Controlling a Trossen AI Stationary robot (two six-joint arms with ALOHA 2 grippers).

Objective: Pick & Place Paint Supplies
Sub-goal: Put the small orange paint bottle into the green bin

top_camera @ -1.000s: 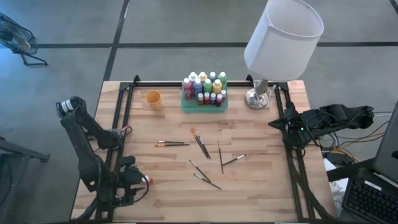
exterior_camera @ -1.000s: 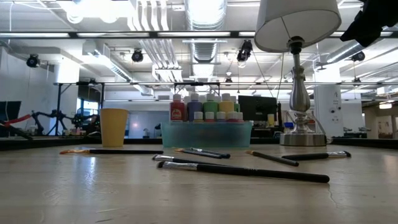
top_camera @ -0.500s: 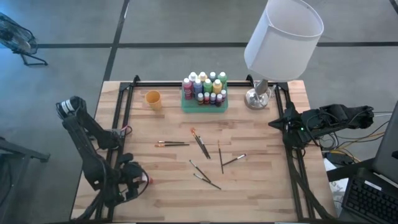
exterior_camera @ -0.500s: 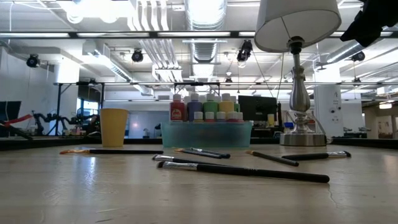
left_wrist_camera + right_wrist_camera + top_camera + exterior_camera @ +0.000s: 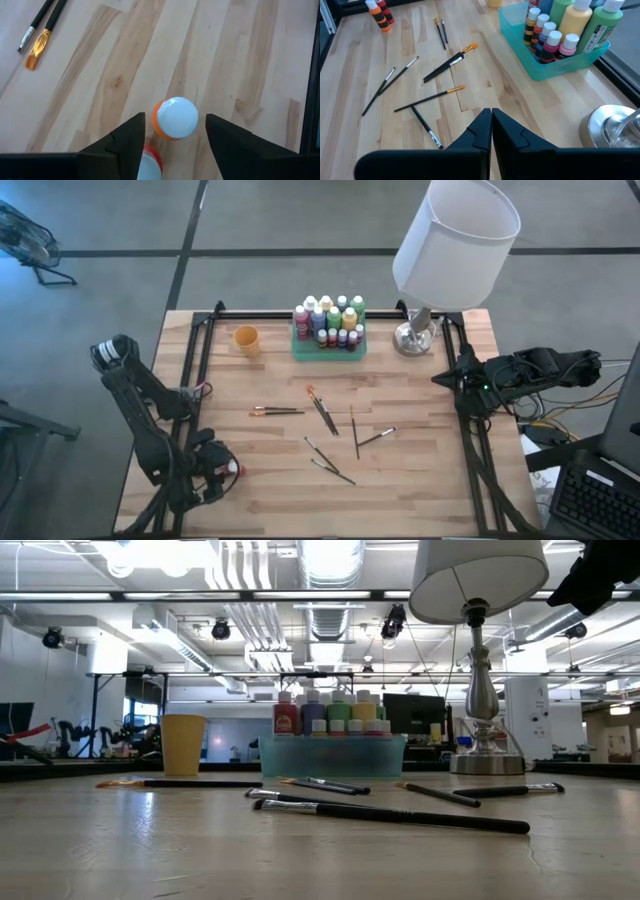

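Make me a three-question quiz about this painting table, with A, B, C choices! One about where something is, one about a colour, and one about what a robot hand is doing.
1. Where do most of the paint bottles stand?
A. In the green tray
B. Inside the orange cup
C. Under the lamp

2. What colour is the bottle between the left gripper jaws?
A. Blue
B. Orange with a pale cap
C. Black

3. How do the right gripper jaws stand?
A. Wide open
B. Closed on a paintbrush
C. Shut, holding nothing

Answers:
1. A, the high view shows the bottles packed together in the tray at the table's far edge.
2. B, the left wrist view shows an orange body under a pale cap, with the jaws apart on either side.
3. C, the right wrist view shows the two jaws pressed together with nothing between them.
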